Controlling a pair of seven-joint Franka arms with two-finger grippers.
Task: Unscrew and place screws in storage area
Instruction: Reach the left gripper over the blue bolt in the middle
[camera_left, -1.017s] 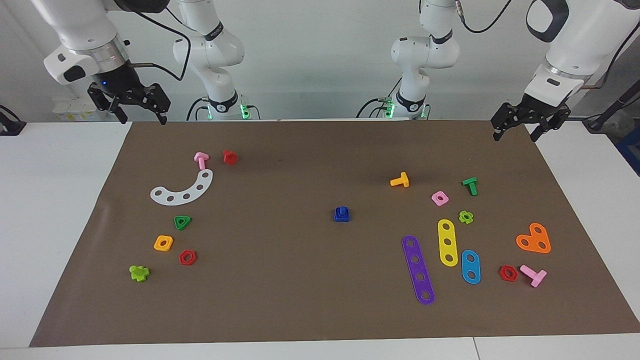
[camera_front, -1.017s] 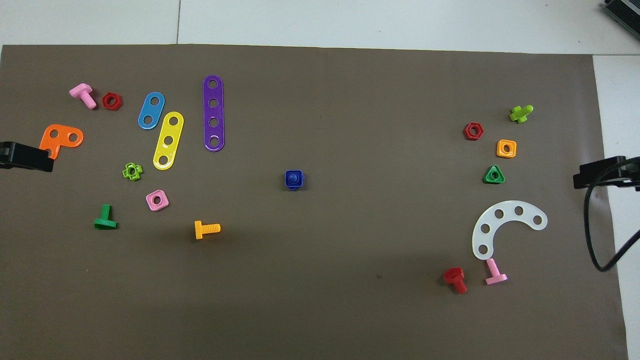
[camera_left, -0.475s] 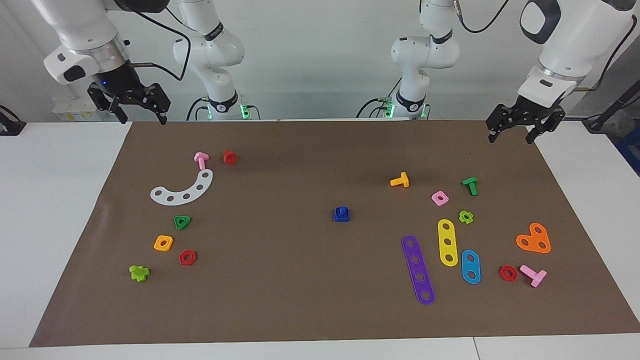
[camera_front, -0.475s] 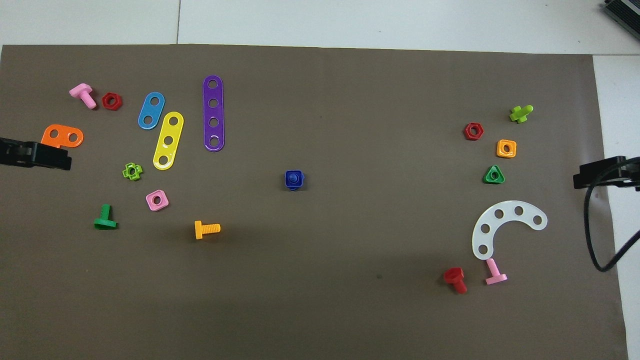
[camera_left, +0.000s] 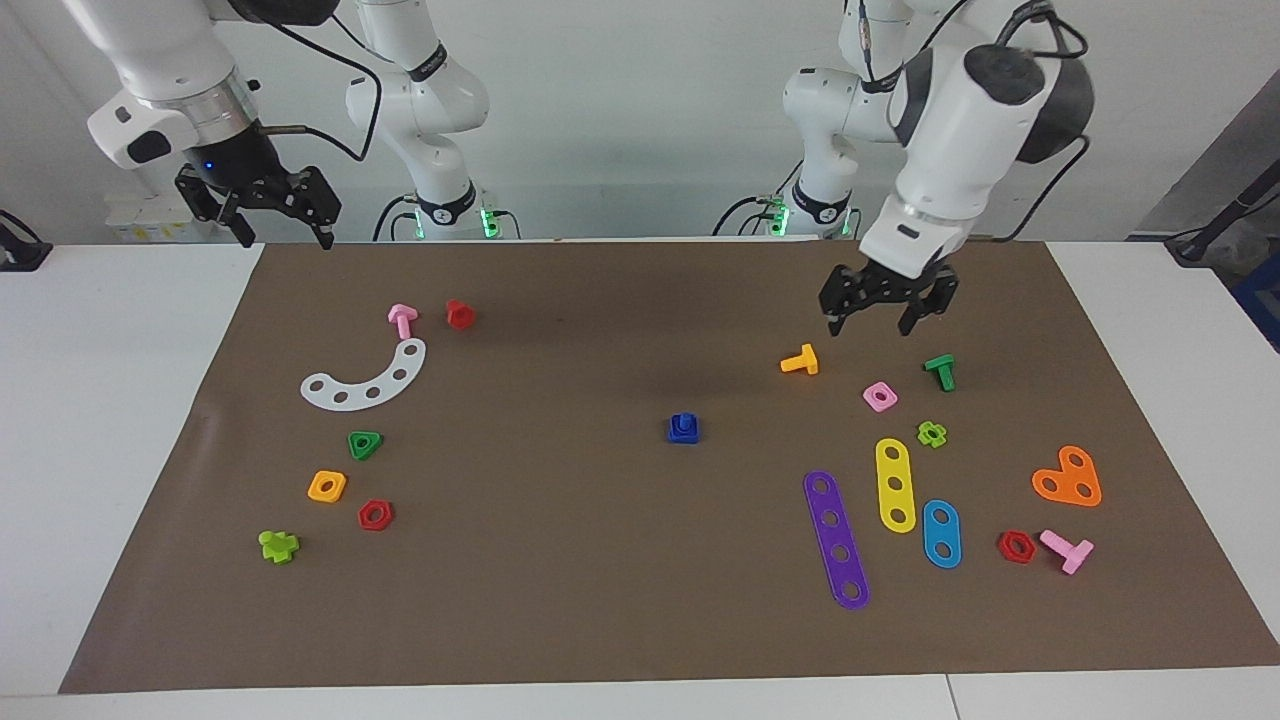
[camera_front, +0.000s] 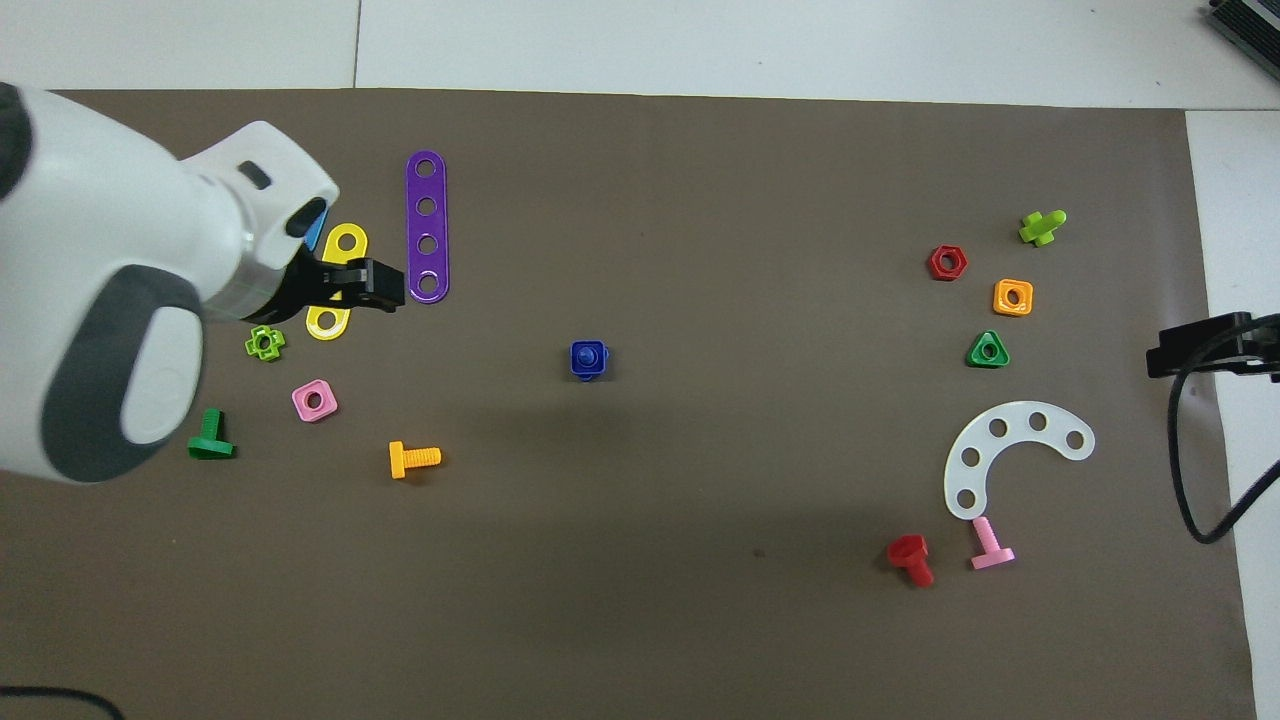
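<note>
**Blue bolt at mid-mat; left gripper aloft near the purple strip**

The blue bolt (camera_left: 684, 427) sat screwed into a blue square nut, the pair standing upright on the brown mat (camera_left: 600, 600) and serving here as the landmark. No gripper touched it.

The left gripper (camera_left: 882, 318) hung in the air, toward the left arm's end of the table from the blue bolt, above the mat near the yellow strip and the purple strip. Its fingers were spread apart and held nothing.

The right gripper (camera_left: 270, 222) waited in the air over the mat's edge at the right arm's end, well apart from the blue bolt, with its fingers likewise spread and empty.

Toward the left arm's end from the blue bolt lay the purple strip (camera_left: 836, 539), the yellow strip (camera_left: 895, 484) and a pink square nut (camera_left: 879, 396).

Toward the right arm's end from the blue bolt lay the white curved strip (camera_left: 366, 379), the green triangular nut (camera_left: 365, 444), an orange square nut (camera_left: 327, 486) and a red hex nut (camera_left: 375, 515).
</note>
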